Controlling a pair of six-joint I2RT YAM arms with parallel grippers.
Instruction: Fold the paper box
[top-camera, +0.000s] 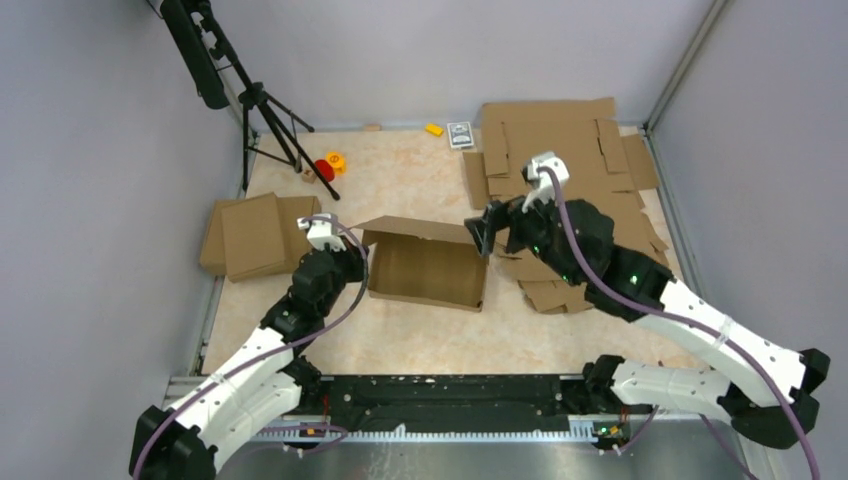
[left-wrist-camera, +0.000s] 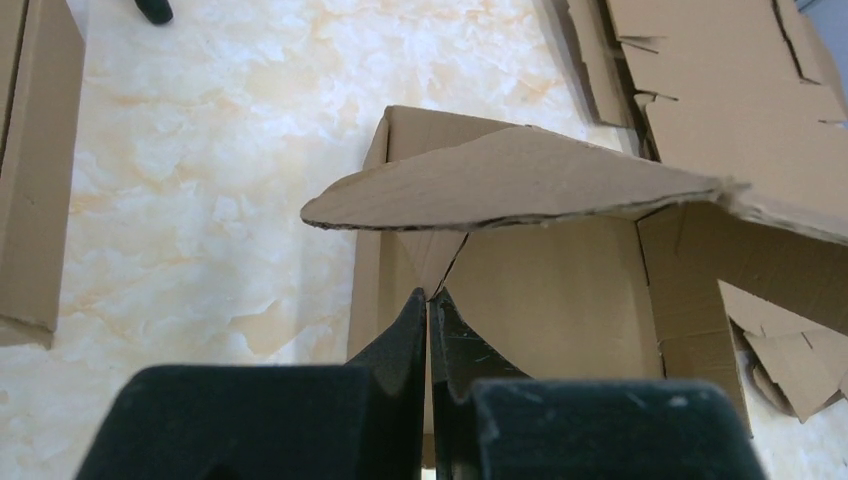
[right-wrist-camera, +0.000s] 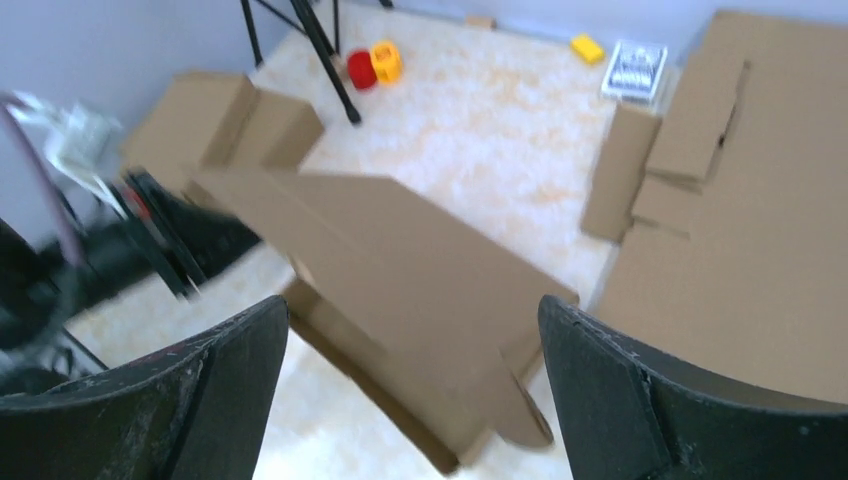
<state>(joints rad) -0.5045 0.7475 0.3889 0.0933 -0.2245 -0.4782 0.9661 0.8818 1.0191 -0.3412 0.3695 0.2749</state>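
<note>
The paper box (top-camera: 425, 268) lies mid-table as a shallow brown carton, its lid panel (top-camera: 415, 230) raised along the far side. My left gripper (top-camera: 357, 262) is at the box's left wall, shut; in the left wrist view its tips (left-wrist-camera: 430, 296) meet at the pointed end of a cardboard flap, under the overhanging lid (left-wrist-camera: 520, 180). I cannot see anything held between them. My right gripper (top-camera: 480, 236) stands wide open at the box's far right corner. In the right wrist view it (right-wrist-camera: 410, 305) hovers above the blurred lid (right-wrist-camera: 400, 260), touching nothing.
A pile of flat slotted cardboard sheets (top-camera: 560, 140) fills the back right, with smaller scraps (top-camera: 555, 292) under the right arm. A folded carton (top-camera: 250, 235) sits at the left. A tripod (top-camera: 265, 110), red and yellow toys (top-camera: 328, 165), a yellow block (top-camera: 434, 129) and a card pack (top-camera: 460, 134) stand at the back.
</note>
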